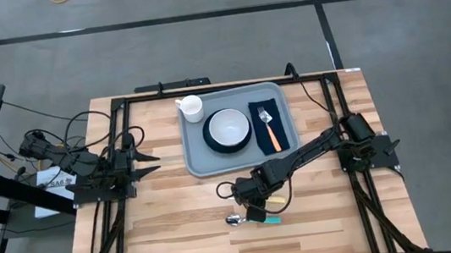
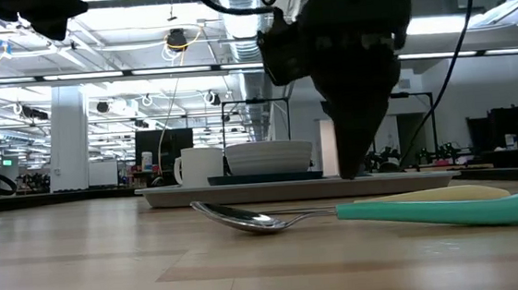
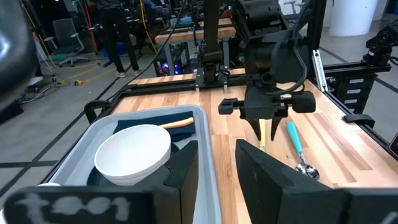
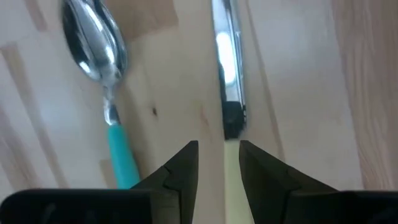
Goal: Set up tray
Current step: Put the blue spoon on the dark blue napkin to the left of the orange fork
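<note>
At the table's far edge, tray lies nearly square, long axis left-right.

Grey-blue tray; white bowl; teal-handled spoon; seemingly cream-handled knife.

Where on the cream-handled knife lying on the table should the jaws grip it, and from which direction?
Grip the knife across its cream handle, coming straight down from above. It lies flat on the wood beside the spoon, so only its narrow sides are reachable. The right gripper already hangs over it, jaws open astride the handle.
</note>
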Controlling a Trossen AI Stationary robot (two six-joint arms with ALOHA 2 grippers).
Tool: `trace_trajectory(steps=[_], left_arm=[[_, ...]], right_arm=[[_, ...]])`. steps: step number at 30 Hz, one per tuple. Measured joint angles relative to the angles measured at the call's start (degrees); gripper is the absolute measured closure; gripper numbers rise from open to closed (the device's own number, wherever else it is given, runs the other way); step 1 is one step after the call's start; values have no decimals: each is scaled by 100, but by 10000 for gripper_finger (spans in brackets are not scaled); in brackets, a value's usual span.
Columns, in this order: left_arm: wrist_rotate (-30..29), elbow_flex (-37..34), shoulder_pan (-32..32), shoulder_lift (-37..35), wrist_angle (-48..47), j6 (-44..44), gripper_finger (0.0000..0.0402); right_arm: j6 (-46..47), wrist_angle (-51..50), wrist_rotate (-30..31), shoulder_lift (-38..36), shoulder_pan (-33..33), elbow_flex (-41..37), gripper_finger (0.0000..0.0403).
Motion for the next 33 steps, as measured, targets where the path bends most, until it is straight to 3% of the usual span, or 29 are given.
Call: trace_trajectory(steps=[12, 19, 33], left_arm=[[-2, 0, 2, 0, 0, 0, 305], [-1, 0, 0, 0, 0, -2, 305], [-2, -2, 0, 0, 4, -103, 305]], right_arm=[[48, 628, -348, -4, 210, -2, 295], [933, 848, -460, 62, 369, 0, 295], [942, 1325, -450, 80, 369, 0, 295]])
